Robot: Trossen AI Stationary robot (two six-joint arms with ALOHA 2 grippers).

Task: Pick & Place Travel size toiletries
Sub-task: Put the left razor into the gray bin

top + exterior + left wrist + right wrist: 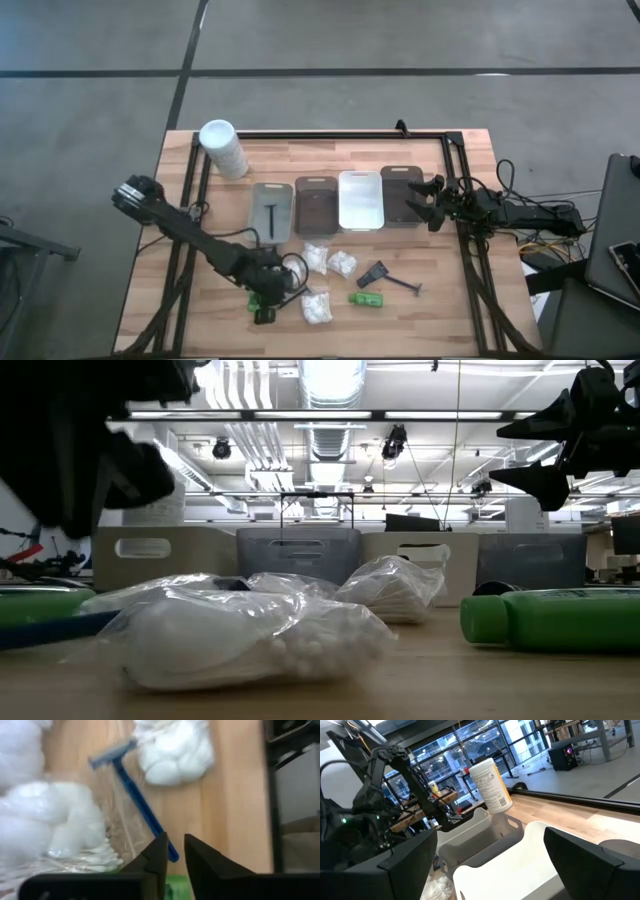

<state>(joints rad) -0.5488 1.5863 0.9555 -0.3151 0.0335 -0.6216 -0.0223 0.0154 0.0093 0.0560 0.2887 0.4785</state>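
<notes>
Green little bottle at lower left of the high view, lying on the wood under the left gripper; in the left wrist view the jaws stand narrow, only a slim gap between them, green showing just beneath. It is not pinched. Step in hand looks like a reach for the blue razor's handle; next would be a firm close, a lift, then carry up-frame to a tray. Bottle's long axis can't be read, mostly hidden. Just beyond, a blue razor runs diagonally in the wrist view, head toward upper left, between white packets. Second green bottle lies lengthwise left-right, centre frame. Further up, grey tray holds one dark razor, upright in frame. Right gripper waits wide open at centre right over the dark tray.
</notes>
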